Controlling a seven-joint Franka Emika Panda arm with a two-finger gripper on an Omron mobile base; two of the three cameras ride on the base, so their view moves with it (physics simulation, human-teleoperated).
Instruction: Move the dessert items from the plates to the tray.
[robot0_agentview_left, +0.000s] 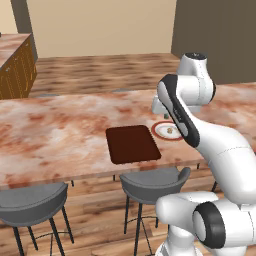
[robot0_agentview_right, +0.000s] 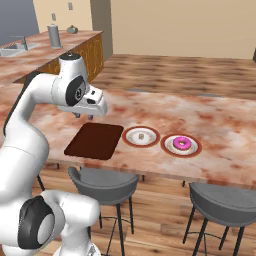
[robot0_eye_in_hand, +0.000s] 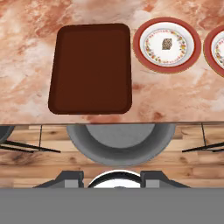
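1. Nearest, grey round bar stools (robot0_agentview_right: 105, 184) are seen under the near edge of the marbled pink countertop (robot0_agentview_left: 55, 135).
2. The two-finger gripper (robot0_agentview_right: 84, 116) is held above the counter near the flat dark brown rectangular tray (robot0_eye_in_hand: 91, 68), nothing between its tips; whether it is open cannot be told.
3. Right of the tray, a tiny pale tan lump (robot0_eye_in_hand: 166, 43) sits on a round white plate with a reddish-brown rim (robot0_eye_in_hand: 139, 43). It is judged light and crumbly, best pinched gently across its sides.
4. Further right, a pink-frosted ring donut (robot0_agentview_right: 181, 143) lies on a second rimmed plate (robot0_agentview_right: 166, 146). It is judged soft, best gripped across one side of the ring.
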